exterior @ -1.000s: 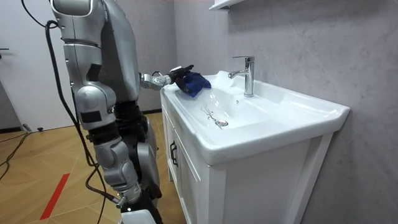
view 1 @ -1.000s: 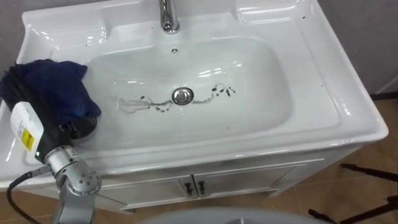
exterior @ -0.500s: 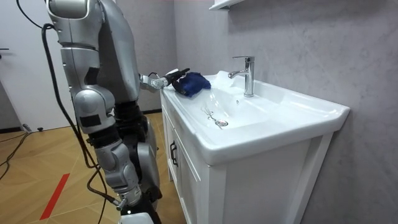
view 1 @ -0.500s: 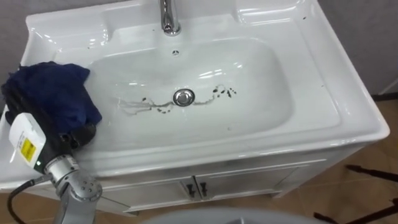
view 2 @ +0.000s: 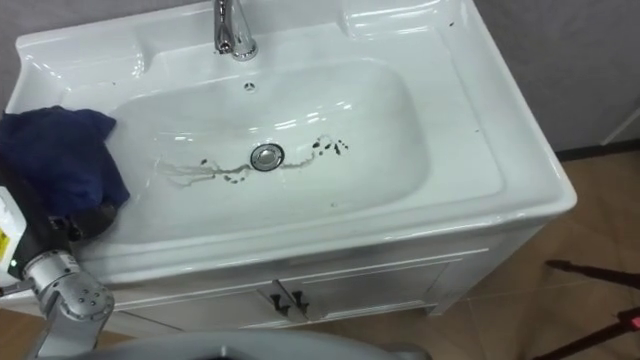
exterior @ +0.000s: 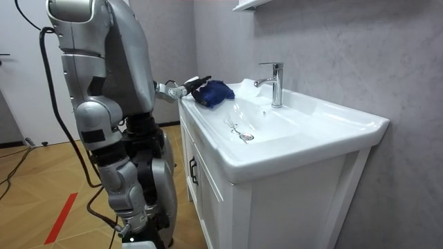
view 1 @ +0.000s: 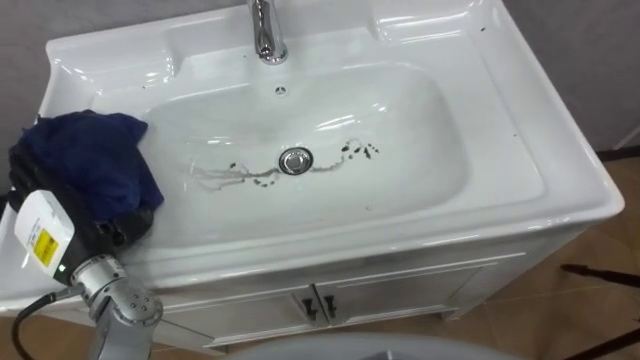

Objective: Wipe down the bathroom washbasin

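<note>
Basin of white ceramic remained unwiped in the left eye view, with dark smudges trailing either side of the drain below the chrome faucet. A dark blue cloth sat bunched on the basin's left rim, draped over the robot's left hand. The hand was not clenched on the cloth. Over the past second the whole picture had drifted slightly, a shift of the camera, while cloth and hand kept the same spot on the rim.

In the room view the robot stood in front of the vanity, on the room view's left. Its left arm was stretched to the rim with the cloth bundled at its end, well apart from the smudges in the bowl. Its upper body had eased a little toward the room view's left since a second earlier; the hand had not.

The right eye view showed the same: cloth on the rim, smudges intact. Judged from this, wiping had yet to begin, and the cloth needed bringing down into the bowl.
</note>
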Available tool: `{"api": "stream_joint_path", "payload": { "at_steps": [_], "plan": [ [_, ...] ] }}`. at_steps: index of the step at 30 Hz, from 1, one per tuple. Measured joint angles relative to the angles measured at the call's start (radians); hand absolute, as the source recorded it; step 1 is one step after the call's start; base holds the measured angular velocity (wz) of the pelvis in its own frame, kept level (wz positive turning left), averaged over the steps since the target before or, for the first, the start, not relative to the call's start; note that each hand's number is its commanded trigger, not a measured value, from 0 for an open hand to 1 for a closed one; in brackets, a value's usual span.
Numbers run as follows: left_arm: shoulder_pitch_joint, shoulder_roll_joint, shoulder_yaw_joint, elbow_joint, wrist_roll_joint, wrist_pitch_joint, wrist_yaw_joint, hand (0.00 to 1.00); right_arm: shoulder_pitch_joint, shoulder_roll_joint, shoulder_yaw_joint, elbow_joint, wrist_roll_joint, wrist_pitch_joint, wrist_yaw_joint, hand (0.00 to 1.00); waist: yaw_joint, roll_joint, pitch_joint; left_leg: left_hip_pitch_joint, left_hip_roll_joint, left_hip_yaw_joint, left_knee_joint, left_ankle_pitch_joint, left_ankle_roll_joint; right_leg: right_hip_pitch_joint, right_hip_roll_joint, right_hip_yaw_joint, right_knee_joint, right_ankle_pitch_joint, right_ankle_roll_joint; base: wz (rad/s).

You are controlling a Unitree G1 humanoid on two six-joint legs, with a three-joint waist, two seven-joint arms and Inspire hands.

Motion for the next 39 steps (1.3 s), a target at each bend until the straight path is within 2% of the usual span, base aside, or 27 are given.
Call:
{"api": "stream_joint_path", "payload": {
  "at_steps": [11,24,34,39],
  "plan": [
    [-0.014,0.008,-0.002,0.001,0.0,0.001,-0.01,0.0,-0.004,0.0,0.038,-0.008,-0.017,0.002,-0.001,0.0,0.004,-0.01,0.0004,-0.005,0.0,-0.002,0.004,0.001,0.0,-0.001,0.0,-0.003,-0.001,0.0,0.0,0.0],
    [-0.036,0.014,-0.01,-0.022,0.019,0.016,0.002,0.0,-0.027,0.01,0.076,-0.003,-0.025,0.0,-0.039,0.0,-0.011,-0.022,0.0107,-0.034,0.0,-0.029,0.015,0.005,-0.003,0.001,-0.001,-0.027,-0.009,0.001,-0.002,0.07],
    [-0.032,0.014,-0.012,-0.022,0.019,0.023,0.011,0.0,-0.017,0.01,0.076,0.012,-0.033,-0.001,-0.036,0.0,-0.032,-0.018,0.0168,-0.032,0.0,-0.029,0.016,0.005,-0.003,0.001,-0.001,-0.03,-0.004,0.001,-0.003,0.0],
    [-0.033,0.014,-0.012,-0.018,0.02,0.025,0.01,0.0,-0.021,0.007,0.075,0.037,-0.035,0.0,-0.036,0.0,-0.052,-0.006,0.0226,-0.029,0.0,-0.026,0.016,0.005,-0.003,0.0,-0.001,-0.018,0.0,0.001,-0.003,-0.01]
  ]
}}
